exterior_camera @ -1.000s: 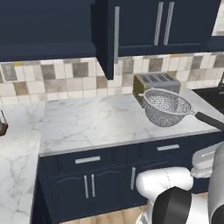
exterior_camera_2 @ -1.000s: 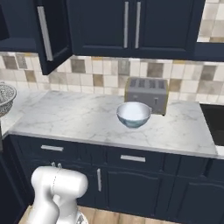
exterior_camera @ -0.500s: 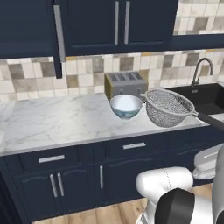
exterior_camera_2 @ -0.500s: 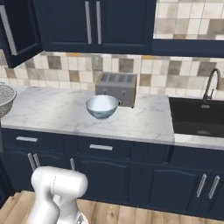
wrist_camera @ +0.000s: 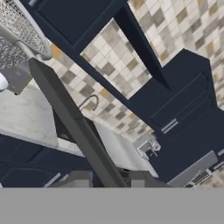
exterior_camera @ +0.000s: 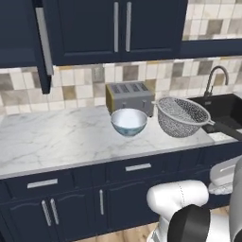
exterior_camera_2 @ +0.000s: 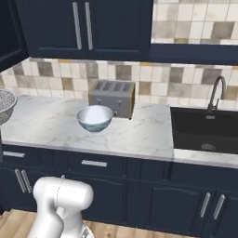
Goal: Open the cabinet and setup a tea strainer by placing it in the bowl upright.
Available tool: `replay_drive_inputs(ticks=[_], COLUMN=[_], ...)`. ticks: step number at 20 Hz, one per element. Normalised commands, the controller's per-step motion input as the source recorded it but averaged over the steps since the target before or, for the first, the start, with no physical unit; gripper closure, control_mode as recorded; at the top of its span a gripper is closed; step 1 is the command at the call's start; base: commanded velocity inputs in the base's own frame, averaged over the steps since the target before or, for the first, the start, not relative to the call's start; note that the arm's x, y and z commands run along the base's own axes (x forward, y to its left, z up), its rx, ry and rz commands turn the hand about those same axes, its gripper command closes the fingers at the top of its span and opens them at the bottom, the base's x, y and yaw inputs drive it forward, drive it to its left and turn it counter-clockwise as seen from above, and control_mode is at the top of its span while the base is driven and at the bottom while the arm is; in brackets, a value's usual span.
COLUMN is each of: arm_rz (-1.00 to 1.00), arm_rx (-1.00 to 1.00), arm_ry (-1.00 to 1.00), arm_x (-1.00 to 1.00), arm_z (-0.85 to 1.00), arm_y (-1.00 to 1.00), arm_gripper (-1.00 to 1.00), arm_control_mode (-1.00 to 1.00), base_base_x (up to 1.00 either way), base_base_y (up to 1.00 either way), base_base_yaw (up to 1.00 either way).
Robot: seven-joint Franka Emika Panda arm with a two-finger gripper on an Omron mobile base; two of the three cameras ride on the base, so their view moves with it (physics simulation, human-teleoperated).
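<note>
strainer held aloft beside the bowl

the tea strainer (exterior_camera: 182,116) hangs in the air above the counter's right end, mesh basket upright with its rim on top, just right of the bowl (exterior_camera: 128,121) and apart from it. its long dark handle runs down and right toward the frame's edge in the left base view. in the hand view that handle passes diagonally between the two dark finger tips of the gripper (wrist_camera: 107,178), which are closed on it; the mesh basket sits at the top left corner there. in the right base view the strainer's basket peeks in at the left edge.

the bowl rests on the marble counter (exterior_camera: 56,139), right in front of the silver toaster (exterior_camera: 129,96). above, the cabinet (exterior_camera: 118,28) has its doors closed, and one navy door (exterior_camera: 41,42) at the left stands swung open. a black sink (exterior_camera_2: 204,130) with a faucet lies at the counter's right.
</note>
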Motion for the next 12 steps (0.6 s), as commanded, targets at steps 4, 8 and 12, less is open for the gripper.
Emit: replay_drive_inputs(ticks=[4, 8, 12], arm_rz=[0.00, 0.00, 0.00], arm_rx=[0.00, 0.00, 0.00], arm_ry=[0.00, 0.00, 0.00], arm_x=[0.00, 0.00, 0.00], arm_z=[0.00, 0.00, 0.00], arm_y=[0.00, 0.00, 0.00], arm_gripper=[1.00, 1.00, 1.00], arm_control_mode=[1.00, 1.00, 1.00], base_base_x=[0.57, 0.35, 0.49], base_base_y=[-0.24, -0.10, -0.02], base_base_yaw=[0.00, 0.00, 0.00])
